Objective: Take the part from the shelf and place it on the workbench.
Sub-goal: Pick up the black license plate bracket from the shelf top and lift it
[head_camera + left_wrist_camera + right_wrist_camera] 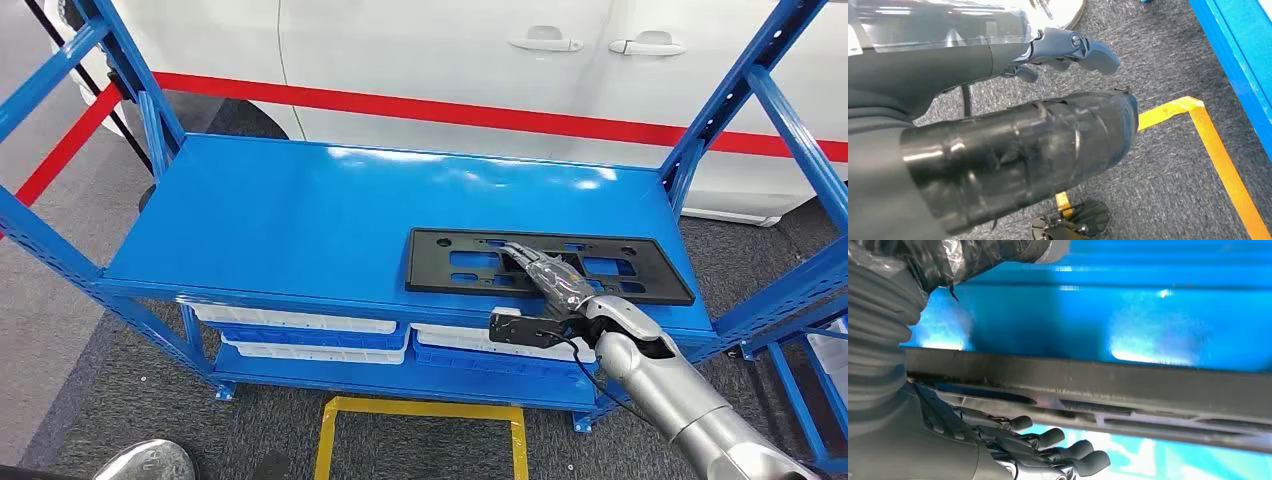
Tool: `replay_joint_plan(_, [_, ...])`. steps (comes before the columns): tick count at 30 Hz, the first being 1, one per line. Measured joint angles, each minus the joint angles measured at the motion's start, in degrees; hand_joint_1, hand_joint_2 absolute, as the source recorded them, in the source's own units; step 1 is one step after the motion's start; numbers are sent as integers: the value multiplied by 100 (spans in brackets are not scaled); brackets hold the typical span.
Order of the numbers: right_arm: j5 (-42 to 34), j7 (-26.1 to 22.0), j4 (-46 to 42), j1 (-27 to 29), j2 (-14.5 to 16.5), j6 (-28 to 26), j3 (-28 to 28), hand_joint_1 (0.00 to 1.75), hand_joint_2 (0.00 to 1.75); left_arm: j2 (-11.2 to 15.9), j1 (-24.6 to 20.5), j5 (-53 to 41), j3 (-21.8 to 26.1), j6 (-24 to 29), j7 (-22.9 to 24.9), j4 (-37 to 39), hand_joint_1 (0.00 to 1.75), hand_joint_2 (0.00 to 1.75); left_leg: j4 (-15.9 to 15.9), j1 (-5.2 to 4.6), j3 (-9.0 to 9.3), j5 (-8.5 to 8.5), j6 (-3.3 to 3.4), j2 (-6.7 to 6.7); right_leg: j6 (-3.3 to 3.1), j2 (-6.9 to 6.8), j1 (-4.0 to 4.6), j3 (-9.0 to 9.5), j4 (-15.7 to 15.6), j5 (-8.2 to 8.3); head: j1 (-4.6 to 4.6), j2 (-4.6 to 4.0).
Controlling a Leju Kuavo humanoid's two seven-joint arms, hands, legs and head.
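The right hand (548, 276) lies stretched over the black part (640, 262), which is flat on the blue shelf (300, 210); whether its fingers (1048, 440) grip it I cannot tell. The left hand (1068, 50) hangs over the carpet with fingers curled, holding nothing

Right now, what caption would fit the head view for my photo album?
The robot's right hand reaches over a flat black part lying on the blue shelf, beside a white car.

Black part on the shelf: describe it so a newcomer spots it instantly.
Find the blue metal shelf in front of the white car. On the right end of its top deck lies a flat black rectangular plate with cut-out slots, under the right hand; it is the deck's one dark object.
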Motion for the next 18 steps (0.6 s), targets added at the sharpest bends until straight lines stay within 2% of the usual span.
replay_joint_plan(2, [-21,-4,-26,-5,-9,12,-38,0,175,-1,-2,1,0,-2,1,0,0,0,4,0,7,-5,-7,-2,-20,0,2,207,-429,251,0,0])
replay_joint_plan(4, [-58,-16,-74,-26,-33,31,-107,0,175,-1,-4,3,0,-4,2,1,0,0,14,-10,9,-17,-34,-6,-72,0,22,574,-1216,584,0,1])
replay_joint_plan(5, [-72,-23,-94,-37,-49,35,-133,0,175,-1,-3,3,0,-5,2,1,0,0,18,-17,4,-19,-56,-6,-98,0,38,688,-1471,657,-1,1])
replay_joint_plan(6, [-80,-28,-115,-42,-68,38,-155,0,175,-1,0,4,0,-5,2,1,0,0,17,-22,-3,-20,-81,-6,-121,2,56,733,-1585,662,-1,1])
replay_joint_plan(8, [-87,-36,-165,-39,-111,39,-192,0,175,0,6,4,0,-6,2,0,0,0,5,-31,-3,-17,-142,-4,-172,4,61,737,-1615,669,-2,1])
replay_joint_plan(10, [-87,-36,-222,-40,-143,32,-226,0,175,2,8,5,0,-5,1,0,0,0,128,-32,-48,-125,-203,-1,-244,-1,31,765,-1666,696,-3,1])
replay_joint_plan(11, [-85,-26,-246,-40,-153,23,-239,0,175,3,7,5,0,-5,1,0,0,0,344,-32,-140,-265,-226,0,-276,-6,15,779,-1690,709,-5,1])
replay_joint_plan(13, [-69,11,-273,-26,-168,-12,-256,0,175,3,11,8,0,-7,1,0,0,0,1048,-15,-464,-625,-258,3,-316,-13,18,779,-1689,710,-8,0])
replay_joint_plan(14, [-58,30,-278,-9,-172,-38,-260,0,175,3,17,9,0,-8,1,1,0,0,1386,-10,-623,-742,-271,3,-323,-13,22,775,-1679,706,-8,0])
replay_joint_plan(15, [-45,43,-280,9,-174,-68,-265,0,175,3,24,10,0,-10,1,1,0,0,1570,-8,-714,-763,-280,3,-327,-11,25,772,-1667,699,-8,0])
replay_joint_plan(16, [-33,52,-280,26,-177,-105,-276,0,175,3,30,11,0,-11,1,0,0,0,1545,-7,-704,-676,-281,3,-327,-8,26,772,-1651,691,-8,1])
replay_joint_plan(17, [-13,60,-281,38,-180,-148,-294,0,175,3,32,13,0,-13,0,0,0,0,1278,-6,-576,-490,-272,4,-321,-3,26,774,-1632,679,-8,1])
replay_joint_plan(18, [15,69,-286,46,-183,-197,-318,0,175,4,31,13,0,-13,0,0,0,0,877,-6,-387,-291,-253,4,-309,2,26,775,-1612,664,-8,0])
